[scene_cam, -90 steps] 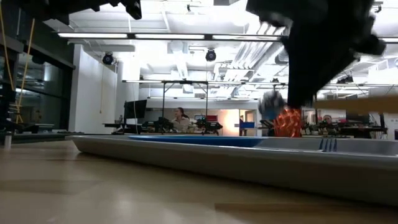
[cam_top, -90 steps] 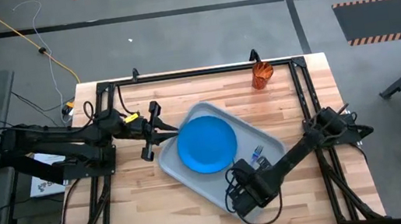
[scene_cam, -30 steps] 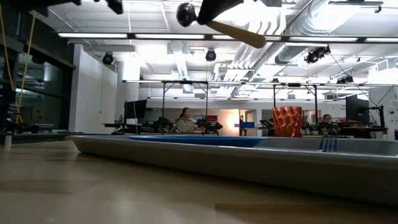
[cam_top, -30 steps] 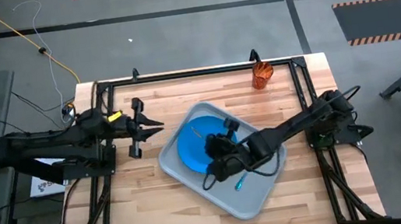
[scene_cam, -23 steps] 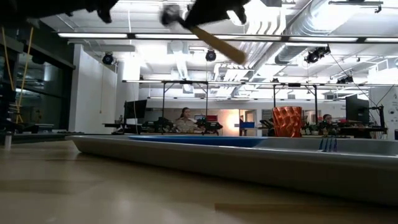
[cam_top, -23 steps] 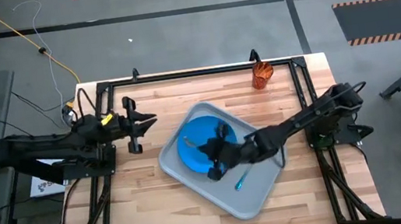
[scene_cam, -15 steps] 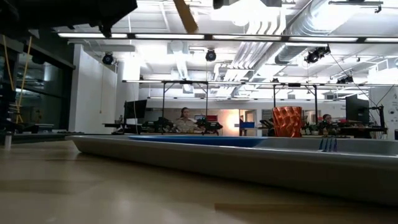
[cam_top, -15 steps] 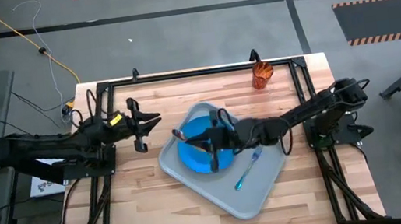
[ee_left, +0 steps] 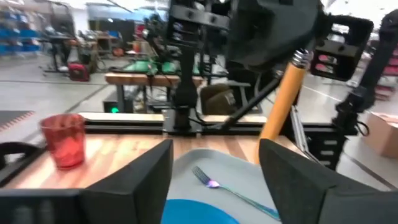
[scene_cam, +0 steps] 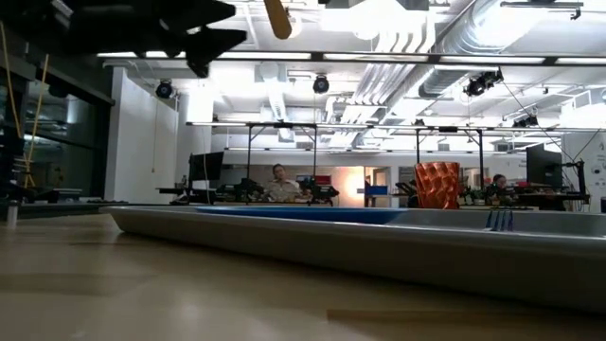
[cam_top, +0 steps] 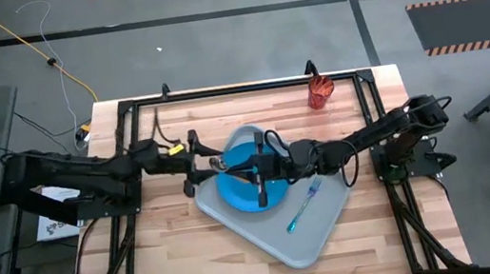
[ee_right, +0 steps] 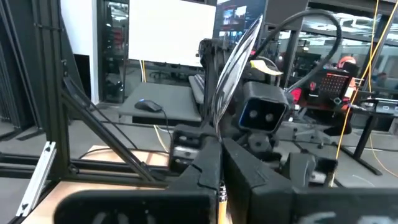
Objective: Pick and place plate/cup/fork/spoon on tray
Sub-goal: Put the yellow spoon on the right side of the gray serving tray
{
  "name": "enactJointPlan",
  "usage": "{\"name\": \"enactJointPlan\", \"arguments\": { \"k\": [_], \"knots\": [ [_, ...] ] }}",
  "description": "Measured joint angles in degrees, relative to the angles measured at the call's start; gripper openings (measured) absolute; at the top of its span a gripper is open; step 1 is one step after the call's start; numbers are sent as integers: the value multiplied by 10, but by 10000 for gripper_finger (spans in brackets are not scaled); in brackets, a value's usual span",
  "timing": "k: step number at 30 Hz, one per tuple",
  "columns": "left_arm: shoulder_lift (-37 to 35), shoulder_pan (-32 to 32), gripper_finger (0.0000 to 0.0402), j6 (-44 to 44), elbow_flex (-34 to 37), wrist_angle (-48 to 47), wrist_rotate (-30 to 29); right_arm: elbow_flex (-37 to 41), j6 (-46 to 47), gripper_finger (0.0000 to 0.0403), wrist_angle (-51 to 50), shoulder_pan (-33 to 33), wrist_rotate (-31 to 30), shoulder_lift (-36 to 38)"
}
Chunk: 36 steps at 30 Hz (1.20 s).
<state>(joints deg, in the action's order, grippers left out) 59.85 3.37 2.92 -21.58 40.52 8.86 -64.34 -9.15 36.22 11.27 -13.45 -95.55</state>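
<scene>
The pale grey tray (cam_top: 321,232) lies askew on the table with the blue plate (cam_top: 236,191) and the teal-handled fork (cam_top: 301,208) on it. The red cup (cam_top: 318,93) stands at the table's far edge. Reaching in level from the right, my right gripper (cam_top: 235,165) is shut on the orange-handled spoon (ee_left: 283,102) above the plate's left part. My left gripper (cam_top: 205,162) faces it from the left, open (ee_left: 214,155). The spoon handle's free end hangs just ahead of one of its fingers (ee_left: 292,180); whether they touch, I cannot tell. My right gripper pinches the spoon's metal neck between its two fingers, just above the orange handle. The fingers come level from the table's right side, across the spoon. The spoon is lifted clear; its bowl (ee_right: 236,56) stands up past the fingers and its handle slants down below them.
A black frame (cam_top: 220,92) runs around the tabletop's edges. Bare wood lies near and left of the tray. In the low view the tray's rim (scene_cam: 379,246) crosses the foreground, and people sit at desks in the room behind.
My right gripper has carried the spoon from over the tray's middle toward the far left, across the plate, tipping up to level; the spoon now stands bowl up, handle slanting down. My left gripper has come down toward the spoon. The fork has stayed put.
</scene>
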Motion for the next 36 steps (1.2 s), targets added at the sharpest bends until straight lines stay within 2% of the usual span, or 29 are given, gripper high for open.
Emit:
{"name": "enactJointPlan", "arguments": {
  "k": [5, 18, 21, 24, 31, 33, 36],
  "knots": [
    [67, -32, 254, -22, -38, 18, 12, 0, -8, 0, 1, 0, 0, 0],
    [172, -70, 249, -65, -106, 40, 21, 0, -10, 0, 1, 0, 2, 0],
    [183, -69, 224, -69, -114, 40, -1, 0, -9, 0, 0, 0, 2, 0],
    [184, -66, 183, -71, -114, 46, -11, 0, -9, 0, -2, 0, 2, 0],
    [180, -58, 30, -63, -114, 54, -4, 0, -8, 0, -1, 1, -7, 0],
    [180, -58, 21, -57, -114, 56, -5, 0, -7, 0, 0, 0, -7, 0],
    [180, -59, 29, -59, -114, 52, -3, 0, -7, 0, 0, 0, -6, 0]
  ]
}}
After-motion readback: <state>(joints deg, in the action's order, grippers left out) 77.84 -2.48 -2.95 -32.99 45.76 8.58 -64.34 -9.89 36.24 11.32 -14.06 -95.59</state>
